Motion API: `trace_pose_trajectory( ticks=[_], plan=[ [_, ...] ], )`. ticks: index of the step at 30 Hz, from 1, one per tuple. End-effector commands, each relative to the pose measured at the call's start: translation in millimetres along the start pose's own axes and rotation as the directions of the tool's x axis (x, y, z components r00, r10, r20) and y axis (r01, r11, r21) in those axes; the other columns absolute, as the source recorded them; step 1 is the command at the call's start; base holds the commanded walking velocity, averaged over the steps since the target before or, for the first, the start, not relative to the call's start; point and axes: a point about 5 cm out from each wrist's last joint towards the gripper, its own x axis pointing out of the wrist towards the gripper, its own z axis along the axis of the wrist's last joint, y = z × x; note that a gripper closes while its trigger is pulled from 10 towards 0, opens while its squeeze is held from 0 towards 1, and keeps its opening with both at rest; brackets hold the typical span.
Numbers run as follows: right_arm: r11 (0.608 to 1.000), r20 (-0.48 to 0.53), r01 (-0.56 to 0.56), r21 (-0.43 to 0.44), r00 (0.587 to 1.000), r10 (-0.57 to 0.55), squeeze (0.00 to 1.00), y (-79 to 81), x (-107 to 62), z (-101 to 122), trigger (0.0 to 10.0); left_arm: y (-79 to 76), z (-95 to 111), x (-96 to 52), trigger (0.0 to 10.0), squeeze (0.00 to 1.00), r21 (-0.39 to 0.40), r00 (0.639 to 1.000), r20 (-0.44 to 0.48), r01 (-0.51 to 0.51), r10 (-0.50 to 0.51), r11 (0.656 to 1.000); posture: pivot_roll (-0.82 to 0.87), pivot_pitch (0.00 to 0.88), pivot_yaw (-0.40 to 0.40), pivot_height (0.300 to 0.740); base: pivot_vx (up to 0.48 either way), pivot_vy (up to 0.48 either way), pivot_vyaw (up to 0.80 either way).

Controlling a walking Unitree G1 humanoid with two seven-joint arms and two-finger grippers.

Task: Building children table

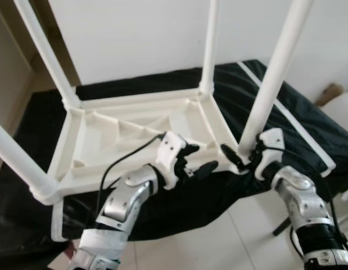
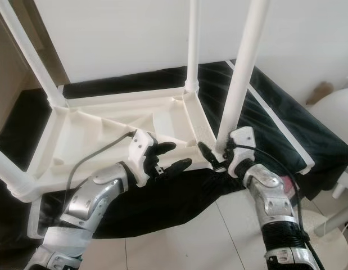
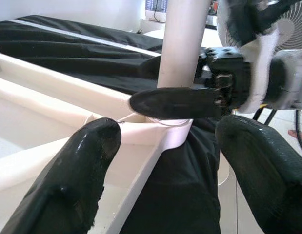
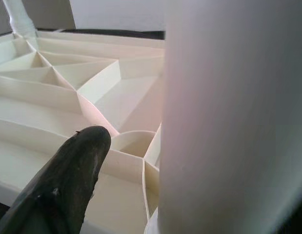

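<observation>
Black cloth (image 1: 308,121) covers the bed beneath the inverted white plastic tabletop (image 1: 134,132). All four round legs appear seated. Right gripper (image 1: 241,154) fingers are open by the leg (image 1: 272,84) at four o'clock; left gripper (image 1: 199,160) fingers are spread beside its socket.

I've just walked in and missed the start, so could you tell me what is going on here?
The robot is putting together a white plastic children's table, which lies upside down on a black cloth. All four legs stand in their corner sockets. The right gripper is open at the base of the near-right leg, right at its socket. The left gripper hovers open beside that same corner, above the table's near edge, holding nothing.
</observation>
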Motion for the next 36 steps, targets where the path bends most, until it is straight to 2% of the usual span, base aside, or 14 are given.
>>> trace_pose_trajectory(
  ticks=[1,4,5,11,17,18,25,28,32,34,36],
  plan=[
    [0.998,-0.015,-0.065,-0.021,0.998,0.064,0.0,8.5,6.9,-3.8,2.6,-1.0,1.3,1.5,10.0,0.0,0.018,1.0,-0.001,0.008,-0.008,1.0,-0.08,0.0,0.041,0.74,0.0,0.0,0.0],
    [0.997,-0.015,-0.078,-0.022,0.997,0.078,0.0,9.4,7.8,-3.8,2.6,-1.5,1.4,1.8,10.0,0.0,0.018,1.0,0.0,0.009,-0.009,1.0,-0.08,0.0,0.04,0.74,0.0,0.0,0.0],
    [0.996,-0.016,-0.085,-0.019,0.996,0.084,0.0,9.6,7.3,-4.2,0.0,-1.9,1.3,1.8,10.0,0.0,0.017,1.0,0.0,0.007,-0.007,1.0,-0.07,0.0,0.038,0.74,0.0,0.0,0.0],
    [0.997,-0.028,-0.082,-0.015,0.996,0.081,0.0,6.4,-1.9,-9.8,0.0,-5.4,-1.9,-1.2,10.0,0.0,-0.001,1.0,0.0,-0.003,0.003,1.0,-0.07,0.0,0.031,0.74,0.0,0.0,0.0],
    [0.998,-0.028,-0.058,-0.007,0.998,0.057,0.0,5.8,-4.1,-12.6,0.0,-6.8,-2.3,-1.1,10.0,0.0,-0.006,1.0,0.001,-0.002,0.002,1.0,-0.08,0.0,0.033,0.74,0.0,0.0,0.0],
    [0.999,-0.028,-0.038,0.005,0.999,0.038,0.0,5.7,-4.7,-13.7,10.0,-6.9,-1.9,-0.9,10.0,0.0,-0.008,1.0,0.002,-0.002,0.002,1.0,-0.08,0.0,0.036,0.74,0.0,0.0,0.0],
    [0.992,-0.02,0.102,0.078,0.995,-0.101,0.0,4.2,-6.7,-16.0,10.0,-6.9,-0.9,0.2,10.0,0.0,-0.01,1.0,0.003,0.001,-0.001,1.0,-0.08,0.0,0.037,0.74,0.0,0.0,0.0],
    [0.965,-0.045,0.244,0.095,0.97,-0.241,0.0,4.3,-5.4,-18.9,10.0,-7.6,-0.7,-0.6,10.0,0.0,-0.014,1.0,0.003,0.0,0.0,1.0,-0.08,0.0,0.039,0.74,0.0,0.0,0.0],
    [0.945,-0.05,0.308,0.107,0.951,-0.304,0.0,6.1,-4.2,-19.2,10.0,-8.3,-0.9,-1.0,10.0,0.0,-0.017,1.0,0.003,0.0,0.0,1.0,-0.08,0.0,0.039,0.74,0.0,0.0,0.0],
    [0.918,-0.06,0.379,0.119,0.925,-0.374,0.0,6.1,-3.1,-18.6,10.0,-8.4,-1.2,-1.0,10.0,0.0,-0.02,1.0,0.003,-0.001,0.001,1.0,-0.08,0.0,0.04,0.74,0.0,0.0,0.0],
    [0.863,-0.096,0.486,0.14,0.874,-0.477,0.0,7.3,-1.1,-19.3,10.0,-8.4,-1.1,-0.3,10.0,0.0,-0.022,1.0,0.005,-0.001,0.001,1.0,-0.08,0.0,0.038,0.74,0.0,0.0,0.0]
  ],
)
